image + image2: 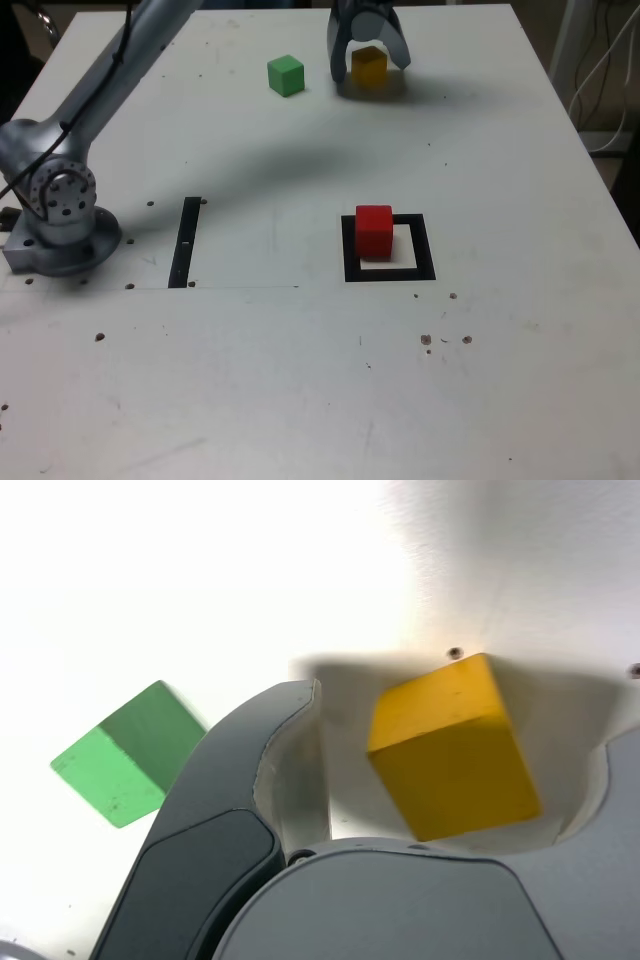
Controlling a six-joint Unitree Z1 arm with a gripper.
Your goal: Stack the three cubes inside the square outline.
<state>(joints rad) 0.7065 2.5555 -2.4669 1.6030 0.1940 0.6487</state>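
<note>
A white table (300, 380), scuffed and dotted with small screw holes, fills the exterior view, with cables hanging past its edge at 3 o'clock.

Going from the exterior view's left: the arm's base (60, 225) is bolted down at 9 o'clock, and just inward of it lies a thin black strip (186, 243), which is not the target. The arm reaches diagonally up toward 12 o'clock.

The green cube (286, 75) sits free at about 11 o'clock, clear of everything, apparently waiting its turn.

Next, at 12 o'clock, the gripper (368, 48) straddles the yellow cube (368, 66). In the wrist view the jaws stand wide, with a gap on either side of the yellow cube, so it rests on the table between them, bracketed but not yet squeezed, lined up for a closing grasp.

Right of centre, near 3 o'clock, the red cube (374, 230) stands inside the square outline (390, 272), pushed toward its far left corner instead of centred. It serves as tier 1 of the stack; 2 cubes remain, and the yellow one looks to be tier 2.
</note>
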